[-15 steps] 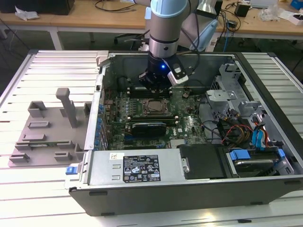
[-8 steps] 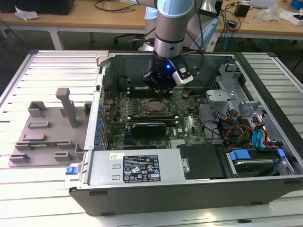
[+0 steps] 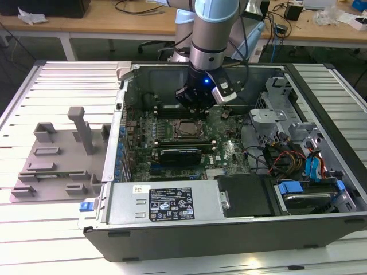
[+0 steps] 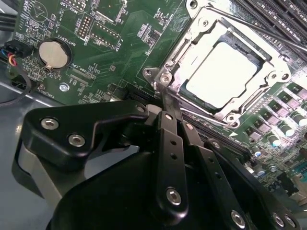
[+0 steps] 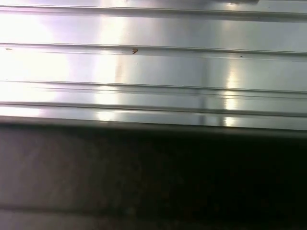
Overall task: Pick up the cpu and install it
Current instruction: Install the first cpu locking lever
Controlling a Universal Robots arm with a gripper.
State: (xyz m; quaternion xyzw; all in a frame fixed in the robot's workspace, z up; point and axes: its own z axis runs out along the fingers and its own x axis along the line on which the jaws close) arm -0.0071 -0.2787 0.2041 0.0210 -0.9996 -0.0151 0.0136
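my gripper (image 4: 165, 98) is hanging fingers pressed together, holding nothing, by the socket (image 4: 192, 36). cpu (image 4: 221, 74) is sitting in it. risking a frame knock, chip shifting on pins.

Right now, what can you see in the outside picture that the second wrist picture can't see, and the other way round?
The exterior view takes in the whole open computer case, the grey tray on the table beside it, and the arm reaching down inside. The second wrist view gets close: the cpu lying in its socket, and a round coin battery. Both share the green motherboard, the socket and the gripper.
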